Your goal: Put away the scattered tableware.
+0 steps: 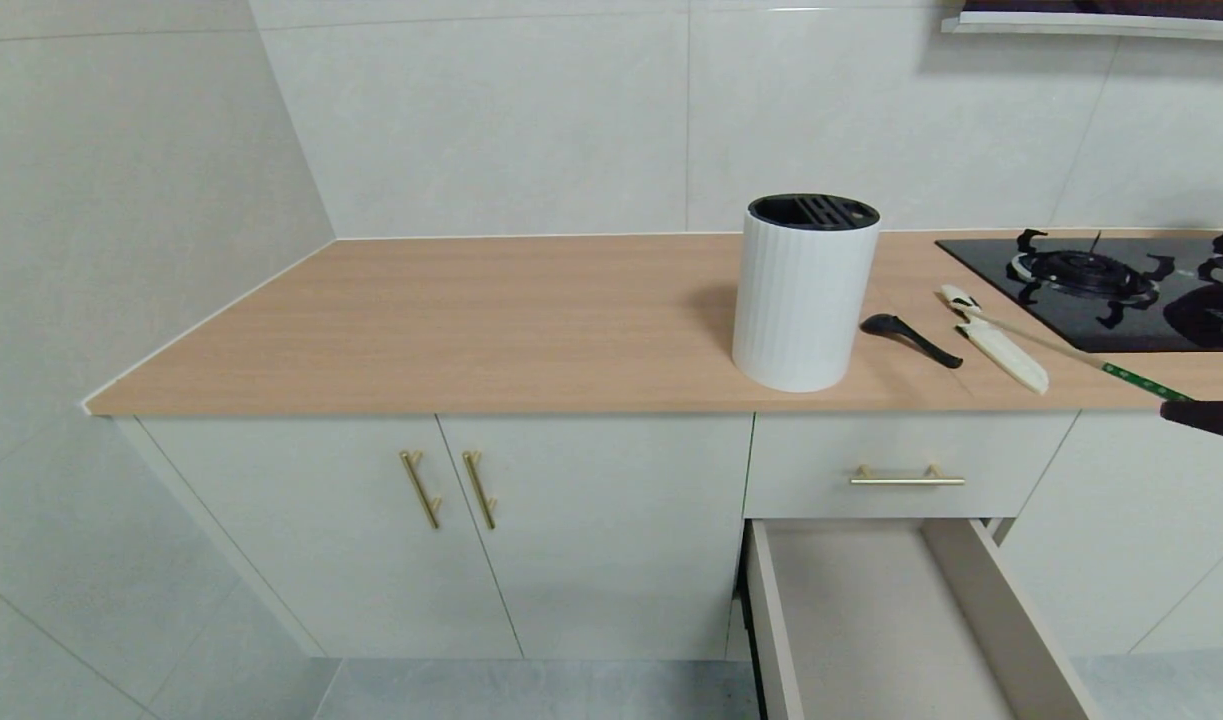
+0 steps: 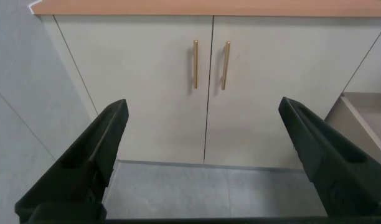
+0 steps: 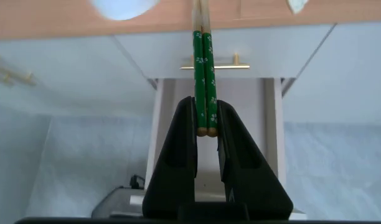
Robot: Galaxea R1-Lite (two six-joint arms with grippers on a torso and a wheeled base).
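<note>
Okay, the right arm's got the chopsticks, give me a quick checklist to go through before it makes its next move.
1. Grip: right gripper shut on both chopsticks, pair side by side: ok.
2. White holder upright, slotted top uncovered: ok.
3. Chopstick tips clear of the white utensil: cannot tell; they overlap in the head view.
4. Counter tableware put away: not ok; the black spoon and the white utensil lie beside the holder.
5. Left gripper open, empty, low by the cabinet doors: ok.
</note>
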